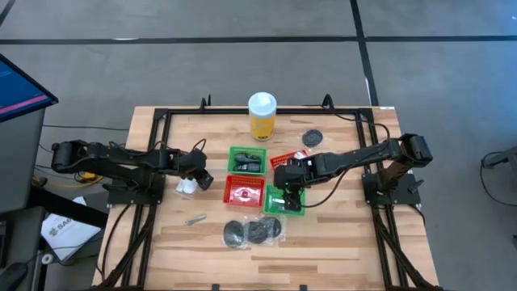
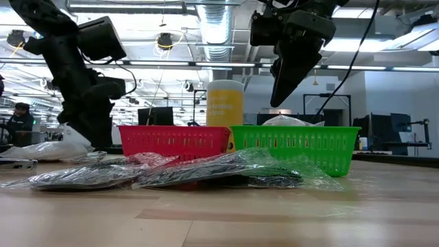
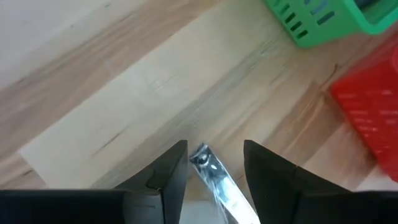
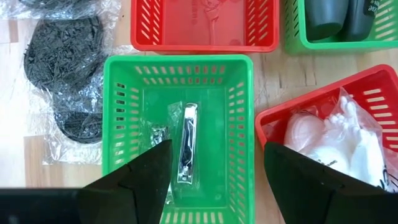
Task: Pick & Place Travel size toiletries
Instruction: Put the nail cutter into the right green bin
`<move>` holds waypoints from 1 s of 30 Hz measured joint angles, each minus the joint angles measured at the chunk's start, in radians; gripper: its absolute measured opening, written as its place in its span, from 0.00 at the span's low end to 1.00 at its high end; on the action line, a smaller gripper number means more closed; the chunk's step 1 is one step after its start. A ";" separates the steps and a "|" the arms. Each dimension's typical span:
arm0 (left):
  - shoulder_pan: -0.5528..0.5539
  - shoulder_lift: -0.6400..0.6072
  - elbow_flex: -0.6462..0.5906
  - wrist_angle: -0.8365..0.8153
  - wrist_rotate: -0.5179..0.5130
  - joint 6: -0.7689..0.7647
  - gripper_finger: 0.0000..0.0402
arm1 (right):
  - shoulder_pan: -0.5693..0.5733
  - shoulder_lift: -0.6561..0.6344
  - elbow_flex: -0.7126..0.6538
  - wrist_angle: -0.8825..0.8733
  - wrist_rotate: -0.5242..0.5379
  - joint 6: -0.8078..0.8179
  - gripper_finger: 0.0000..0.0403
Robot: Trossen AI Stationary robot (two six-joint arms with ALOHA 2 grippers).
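One crinkly white packet [image 1: 187, 187], light and slippery, sits at the half-open, empty left hand [image 1: 196, 179]'s six o'clock; pinch mid-body.

The silvery piece [image 3: 214, 180] between the left end effector's fingers [image 3: 168, 180] is cut off by the frame edge; wrapped discs [image 2: 164, 175] blur together.
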 joint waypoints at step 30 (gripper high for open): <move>-0.035 0.148 0.001 0.008 0.015 -0.088 0.34 | 0.000 0.000 0.000 -0.001 0.000 -0.001 0.59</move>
